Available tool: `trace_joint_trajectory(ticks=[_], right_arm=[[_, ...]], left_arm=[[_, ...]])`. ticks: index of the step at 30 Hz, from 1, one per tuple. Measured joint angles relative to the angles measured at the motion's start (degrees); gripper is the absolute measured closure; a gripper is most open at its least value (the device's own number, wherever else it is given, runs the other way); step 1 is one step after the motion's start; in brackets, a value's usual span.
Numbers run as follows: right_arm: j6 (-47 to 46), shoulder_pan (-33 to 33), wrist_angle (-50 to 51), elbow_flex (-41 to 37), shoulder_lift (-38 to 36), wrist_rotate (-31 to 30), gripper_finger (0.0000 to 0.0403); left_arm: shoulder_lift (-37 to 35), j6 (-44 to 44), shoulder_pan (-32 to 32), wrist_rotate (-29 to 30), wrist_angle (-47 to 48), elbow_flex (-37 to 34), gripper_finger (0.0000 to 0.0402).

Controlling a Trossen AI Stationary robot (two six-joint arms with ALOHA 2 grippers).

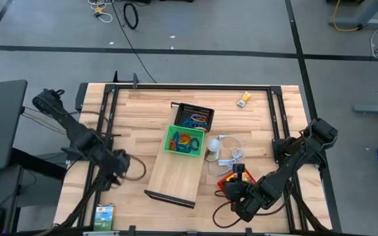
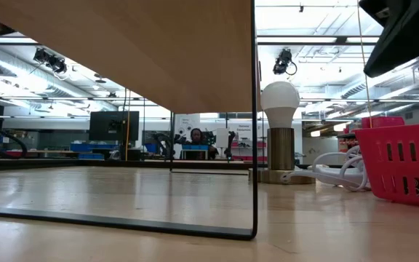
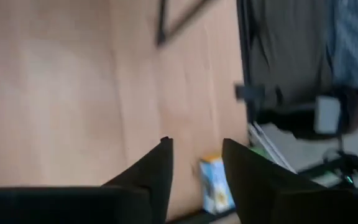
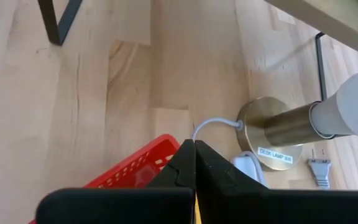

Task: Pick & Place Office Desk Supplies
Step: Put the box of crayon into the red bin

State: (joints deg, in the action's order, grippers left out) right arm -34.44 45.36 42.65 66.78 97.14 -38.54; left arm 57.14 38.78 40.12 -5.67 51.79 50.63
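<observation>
High view shows the left gripper [image 1: 118,164] over the worktop [image 1: 254,124] near its left edge, toward the front, and in the left wrist view its fingers [image 3: 157,171] stand apart with nothing between them, a small green and yellow card box [image 3: 215,182] showing in the gap beyond them. That same card box [image 1: 104,215] lies at the front left corner of the worktop, apart from the gripper. The right gripper [image 1: 239,172] hangs over the red mesh tray [image 1: 231,184] near the front right part of the worktop; in the right wrist view its fingers [image 4: 182,163] are pressed together with no gap, and I cannot tell whether anything is pinched between them. Around the middle, the green mesh tray [image 1: 168,139] holds blue and orange loop clips [image 1: 188,140] and rests on the far end of the long pale wooden board [image 1: 176,174], while the black mesh tray [image 1: 207,113] just behind it holds more coloured clips [image 1: 193,120]. A small brass lamp with a white bulb [image 1: 212,147] stands between the board and the red tray, its white cord [image 1: 236,155] curled beside it. A yellow item [image 1: 243,99] lies alone near the far right corner.
</observation>
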Motion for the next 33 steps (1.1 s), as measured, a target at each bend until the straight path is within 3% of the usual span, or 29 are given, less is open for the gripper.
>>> trace_joint_trajectory(ticks=[9, 16, 24, 33], right_arm=[[-0.19, 0.09, 0.01, 0.00, 0.00, -0.53, 0.0403], [1.15, 0.22, 0.17, 0.00, -0.02, -1.40, 0.0403], [2.16, 1.13, 0.04, 0.00, -0.02, -2.23, 0.0403], [1.90, 2.63, -0.43, 0.00, -0.02, -3.73, 0.0403]], left_arm=[[12.07, 10.47, 13.93, -2.05, -9.27, 0.00, 0.0392], [22.13, 15.56, 17.99, -0.67, -19.17, 0.00, 0.0398], [30.90, 22.29, 21.47, -11.14, -21.14, -0.02, 0.0399], [36.33, 23.61, 22.92, -13.86, -23.16, -0.04, 0.0400]])
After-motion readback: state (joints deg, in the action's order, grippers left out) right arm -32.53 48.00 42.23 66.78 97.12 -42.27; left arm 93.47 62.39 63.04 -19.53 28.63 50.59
